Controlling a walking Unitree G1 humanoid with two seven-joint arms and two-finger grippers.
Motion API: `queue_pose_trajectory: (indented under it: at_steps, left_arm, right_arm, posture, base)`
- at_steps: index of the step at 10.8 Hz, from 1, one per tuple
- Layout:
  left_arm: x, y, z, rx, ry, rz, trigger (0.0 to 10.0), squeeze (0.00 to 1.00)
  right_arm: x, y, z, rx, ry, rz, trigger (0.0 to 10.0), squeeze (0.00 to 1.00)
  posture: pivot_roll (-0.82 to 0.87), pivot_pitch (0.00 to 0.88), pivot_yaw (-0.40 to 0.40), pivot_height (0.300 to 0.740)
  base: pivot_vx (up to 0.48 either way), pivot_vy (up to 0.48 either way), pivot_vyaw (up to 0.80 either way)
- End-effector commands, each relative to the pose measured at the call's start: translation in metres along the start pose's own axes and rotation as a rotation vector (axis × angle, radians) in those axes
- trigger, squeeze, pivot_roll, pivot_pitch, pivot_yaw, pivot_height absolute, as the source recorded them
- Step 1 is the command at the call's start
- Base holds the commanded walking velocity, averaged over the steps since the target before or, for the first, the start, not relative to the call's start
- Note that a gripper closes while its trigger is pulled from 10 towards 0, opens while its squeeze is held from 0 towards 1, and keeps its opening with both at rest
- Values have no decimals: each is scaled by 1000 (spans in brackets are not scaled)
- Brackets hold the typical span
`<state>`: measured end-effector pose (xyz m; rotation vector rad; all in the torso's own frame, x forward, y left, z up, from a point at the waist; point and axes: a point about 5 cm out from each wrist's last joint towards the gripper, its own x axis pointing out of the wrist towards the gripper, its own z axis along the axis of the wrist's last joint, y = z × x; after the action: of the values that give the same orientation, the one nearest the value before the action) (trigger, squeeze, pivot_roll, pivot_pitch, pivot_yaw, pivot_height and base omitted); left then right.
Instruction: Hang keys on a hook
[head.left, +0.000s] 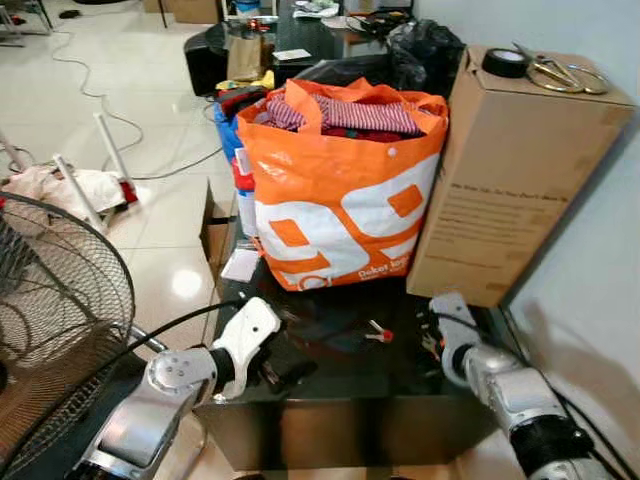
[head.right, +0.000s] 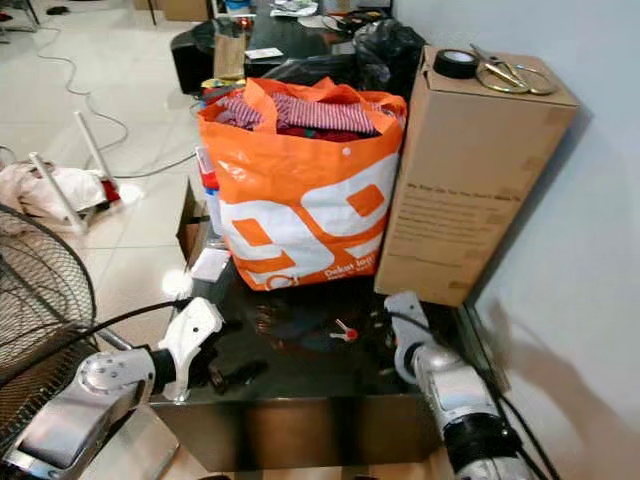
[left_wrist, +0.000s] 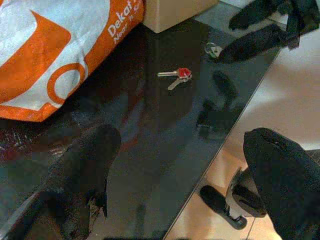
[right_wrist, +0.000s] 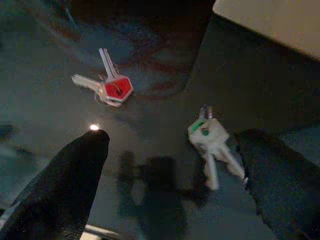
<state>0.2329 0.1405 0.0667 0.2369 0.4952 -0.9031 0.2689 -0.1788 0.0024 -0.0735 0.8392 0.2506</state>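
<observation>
Keys: red pair (right_wrist: 111, 89) and green set (right_wrist: 209, 137) lie on the worktop (left_wrist: 165, 130); your right gripper (right_wrist: 172, 170) hovers wide beside green set, left gripper (left_wrist: 177, 175) wide.

Desk (head.left: 330, 375): glossy black top. Keys (right_wrist: 109, 87): silver blades, red heads. Second key set (right_wrist: 210, 142): pale, green-tagged. Bag (head.left: 345, 200): orange with white shapes, white lettering. Cloth in bag (head.left: 365, 115): red-and-white stripes. Box (head.left: 505, 180): plain tan cardboard, dark print. Tape roll (head.left: 505, 62): black. Tool fingers (right_wrist: 65, 190): black. Floor (head.left: 120, 80): cream tile.
</observation>
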Motion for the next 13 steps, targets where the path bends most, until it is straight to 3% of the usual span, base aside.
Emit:
queue_pose_trajectory:
  at_steps: [1, 2, 3, 5, 6, 7, 8, 11, 12, 13]
  left_arm:
    - [1, 3, 4, 10, -3, 1, 10000, 51]
    - [0, 3, 4, 10, -1, -3, 10000, 47]
    - [-1, 3, 4, 11, 0, -5, 10000, 47]
    - [-1, 3, 5, 16, 1, -9, 10000, 51]
    - [-1, 2, 6, 16, 1, -11, 10000, 47]
    - [-3, 0, 5, 15, 3, -12, 10000, 47]
    - [-5, -1, 3, 13, 7, -14, 10000, 47]
    - [-7, -5, 2, 5, 18, -33, 10000, 47]
    - [-8, -6, 2, 4, 19, -38, 10000, 47]
    - [-9, -7, 2, 4, 22, -44, 10000, 51]
  right_arm:
    - [1, -1, 11, 45, -52, 13, 10000, 0]
    - [6, 2, 16, 125, -95, 17, 10000, 0]
    - [7, 2, 18, 147, -106, 5, 10000, 0]
    - [16, -2, 19, 190, -102, -83, 4745, 0]
    - [18, -3, 19, 195, -101, -95, 4784, 0]
    - [20, -2, 18, 183, -94, -106, 8627, 0]
    - [21, -4, 16, 158, -82, -132, 10000, 0]
    - [20, -16, 10, 151, -51, -202, 10000, 0]
    - [20, -18, 7, 170, -50, -208, 7294, 0]
    - [20, -19, 5, 198, -53, -214, 3922, 0]
  posture:
    - [-3, 0, -9, 740]
    - [-2, 0, -10, 740]
    - [-5, 0, -10, 740]
    - [3, 0, -12, 740]
    - [8, 0, -16, 740]
    - [13, 0, -19, 740]
    - [17, 0, -20, 740]
    - [16, 0, -21, 740]
    - [15, 0, -17, 740]
    - [18, 0, -14, 740]
  base:
    - [0, 0, 0]
    - [0, 0, 0]
    - [0, 0, 0]
    - [0, 0, 0]
    - [0, 0, 0]
    - [0, 0, 0]
    - [0, 0, 0]
    - [0, 0, 0]
    - [0, 0, 0]
    - [0, 0, 0]
